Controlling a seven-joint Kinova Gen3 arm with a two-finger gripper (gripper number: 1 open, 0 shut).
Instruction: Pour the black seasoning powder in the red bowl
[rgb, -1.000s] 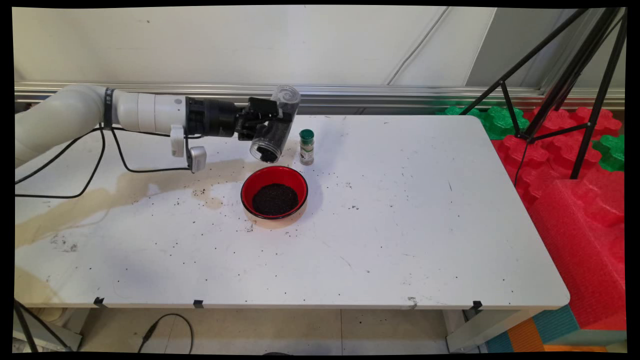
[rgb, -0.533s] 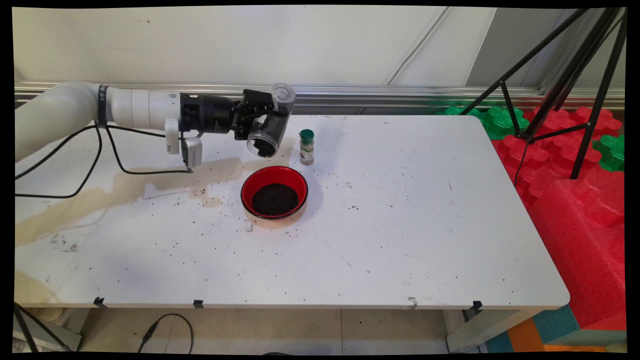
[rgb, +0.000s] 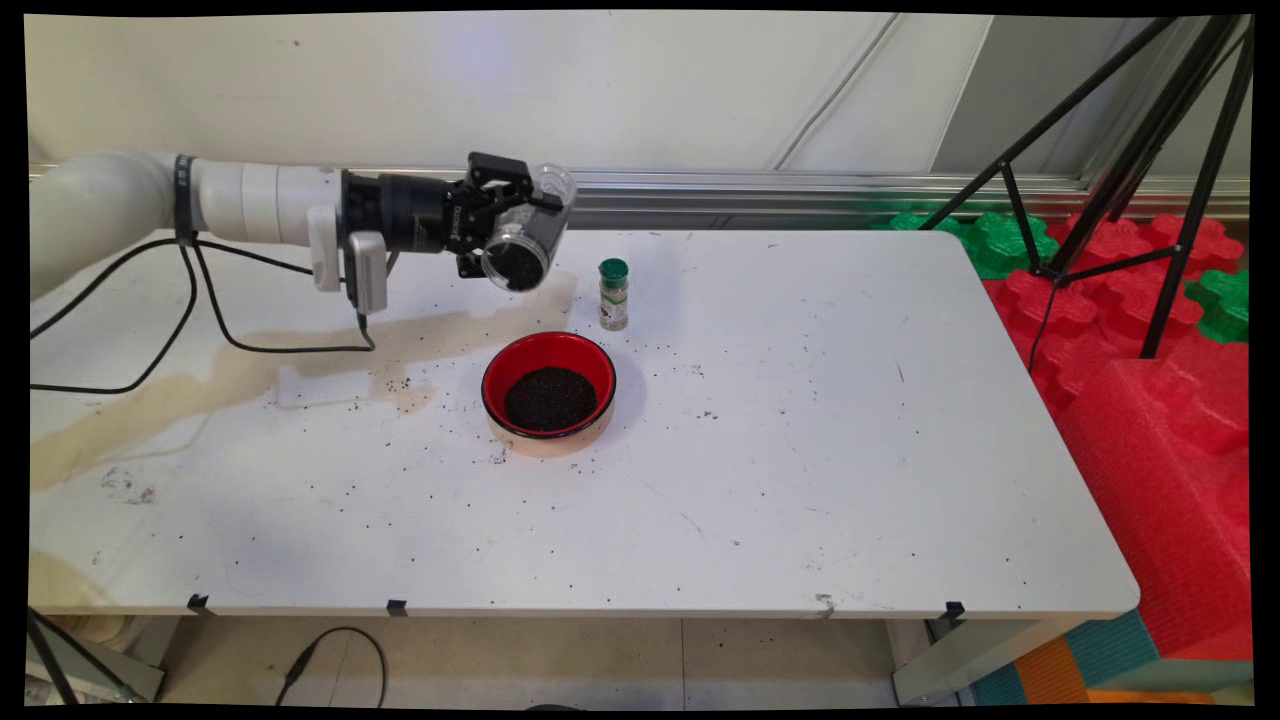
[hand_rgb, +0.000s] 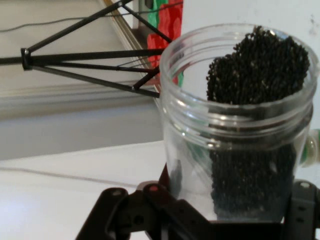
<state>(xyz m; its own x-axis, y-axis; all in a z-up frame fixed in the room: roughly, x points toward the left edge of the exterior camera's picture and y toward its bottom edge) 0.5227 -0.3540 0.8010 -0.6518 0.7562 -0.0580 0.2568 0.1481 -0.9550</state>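
Note:
My gripper (rgb: 500, 225) is shut on a clear plastic jar (rgb: 522, 245) partly filled with small black seeds, held in the air above the table's back left part. The jar lies tilted, its mouth towards the camera and slightly down. In the hand view the jar (hand_rgb: 237, 125) fills the right half, with the seeds (hand_rgb: 255, 70) heaped against one side up to the rim. A red bowl (rgb: 548, 385) with a pile of black seeds sits on the table below and to the right of the jar. A small spice bottle (rgb: 613, 294) with a green cap stands just behind the bowl.
Loose black seeds and the arm's brownish shadow (rgb: 230, 375) mark the white table (rgb: 800, 450). A black tripod (rgb: 1130, 150) stands at the back right over red and green foam blocks (rgb: 1150, 380). Black cables (rgb: 200, 310) hang below the arm.
The arm has drawn back to the left and risen, carrying the jar away from above the bowl. The jar has rolled from mouth-down towards level.

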